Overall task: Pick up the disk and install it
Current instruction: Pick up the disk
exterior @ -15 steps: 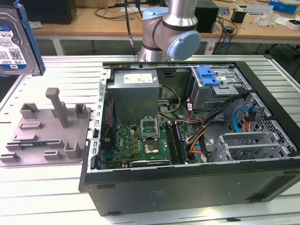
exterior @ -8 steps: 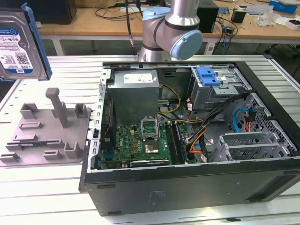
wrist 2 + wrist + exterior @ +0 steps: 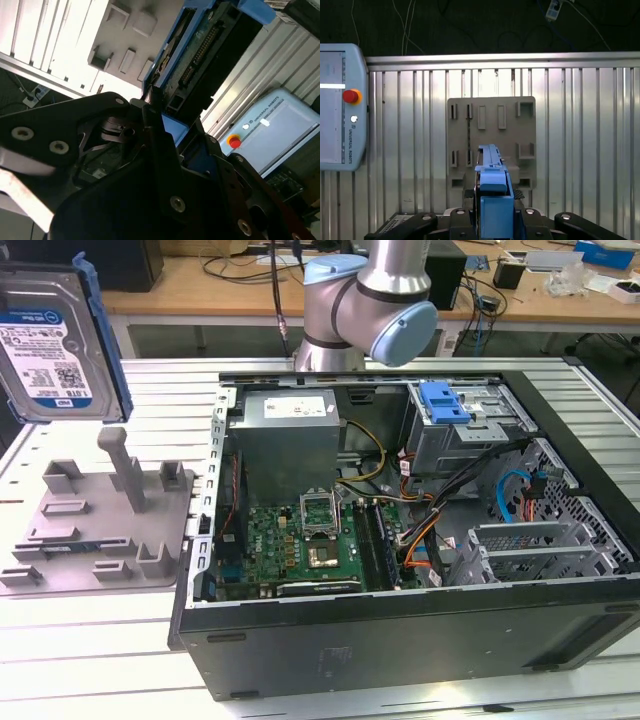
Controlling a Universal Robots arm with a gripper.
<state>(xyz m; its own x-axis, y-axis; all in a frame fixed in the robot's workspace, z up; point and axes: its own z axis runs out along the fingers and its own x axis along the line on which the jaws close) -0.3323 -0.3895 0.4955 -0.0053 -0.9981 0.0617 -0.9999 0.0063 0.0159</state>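
Robot jaws clenched on a flat rectangular silver hard drive [image 3: 45,345] in a bright blue plastic carrier, held clear of the ribbed metal counter [image 3: 90,650].
The disk hangs on edge between the jaws, its long axis running straight out from them toward a grey moulded plastic holding plate [image 3: 70,540] beneath; the open black computer case [image 3: 400,640] sits well off to the exterior view's right.

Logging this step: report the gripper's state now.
Gripper: closed, holding the disk by its blue carrier, above the grey fixture.
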